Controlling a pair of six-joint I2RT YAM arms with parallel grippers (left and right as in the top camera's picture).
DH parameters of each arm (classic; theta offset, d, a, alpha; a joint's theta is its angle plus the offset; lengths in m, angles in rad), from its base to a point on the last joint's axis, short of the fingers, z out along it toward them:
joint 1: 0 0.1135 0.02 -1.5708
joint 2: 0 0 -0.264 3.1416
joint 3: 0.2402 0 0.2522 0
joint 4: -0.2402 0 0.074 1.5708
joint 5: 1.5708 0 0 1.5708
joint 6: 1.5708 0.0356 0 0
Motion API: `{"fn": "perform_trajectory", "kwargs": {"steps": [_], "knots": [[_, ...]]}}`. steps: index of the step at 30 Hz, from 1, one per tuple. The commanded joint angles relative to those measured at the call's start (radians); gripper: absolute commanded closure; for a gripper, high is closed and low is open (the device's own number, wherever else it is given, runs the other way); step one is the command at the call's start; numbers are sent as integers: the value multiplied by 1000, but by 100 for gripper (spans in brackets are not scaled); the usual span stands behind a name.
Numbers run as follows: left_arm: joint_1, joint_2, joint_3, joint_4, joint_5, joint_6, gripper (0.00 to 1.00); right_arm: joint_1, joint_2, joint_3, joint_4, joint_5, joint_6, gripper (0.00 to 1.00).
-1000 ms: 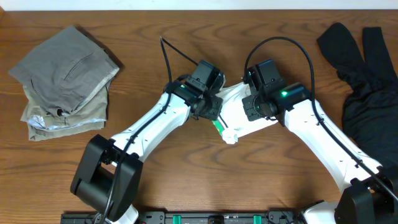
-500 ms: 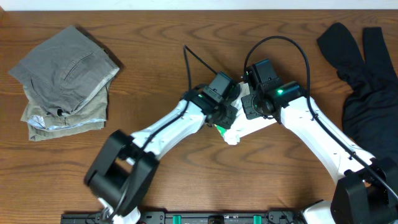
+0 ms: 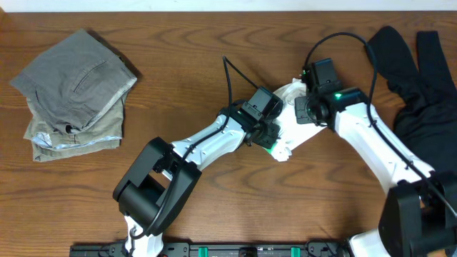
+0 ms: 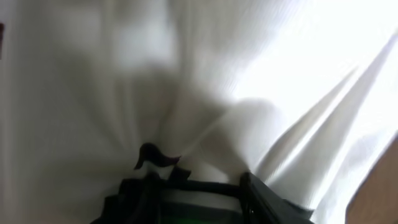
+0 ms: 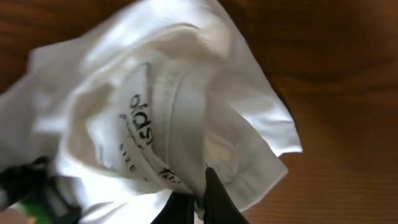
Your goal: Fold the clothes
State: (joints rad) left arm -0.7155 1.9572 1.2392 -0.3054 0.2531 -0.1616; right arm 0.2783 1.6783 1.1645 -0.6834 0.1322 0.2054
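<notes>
T-shirt (image 3: 284,148), white, was bunched in a small heap with both arms converged on it. Right gripper (image 5: 200,190) was clenched on a pinch of its fabric just below the collar label (image 5: 134,118). This was judged a hold for lifting the garment open before any fold. Left gripper (image 3: 265,130) was pressed into the T-shirt's left side. Its wrist view showed only white cloth against the finger bases, so grasping or released could not be told. A green mark (image 3: 269,145) showed at the T-shirt's lower edge.

Grey trousers (image 3: 75,78), folded, lay atop khaki trousers (image 3: 71,135) far left of the T-shirt. A black garment (image 3: 421,93) lay unfolded well to its right.

Table (image 3: 178,43) was brown wood grain. A pale strip (image 3: 214,6) ran beyond its far edge, and nothing more of the room showed.
</notes>
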Motion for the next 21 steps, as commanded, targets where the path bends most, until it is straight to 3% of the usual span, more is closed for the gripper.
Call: {"fn": "perform_trajectory", "kwargs": {"steps": [1, 10, 21], "knots": [[0, 37, -11, 13, -14, -37, 52, -27, 56, 11, 14, 69, 26, 97], [0, 40, -11, 74, -14, -39, 50, -43, 221, 11, 134, 135, 27, 90], [0, 52, -11, 71, -14, -39, 50, -151, 270, 11, 167, 169, 97, 77]]}}
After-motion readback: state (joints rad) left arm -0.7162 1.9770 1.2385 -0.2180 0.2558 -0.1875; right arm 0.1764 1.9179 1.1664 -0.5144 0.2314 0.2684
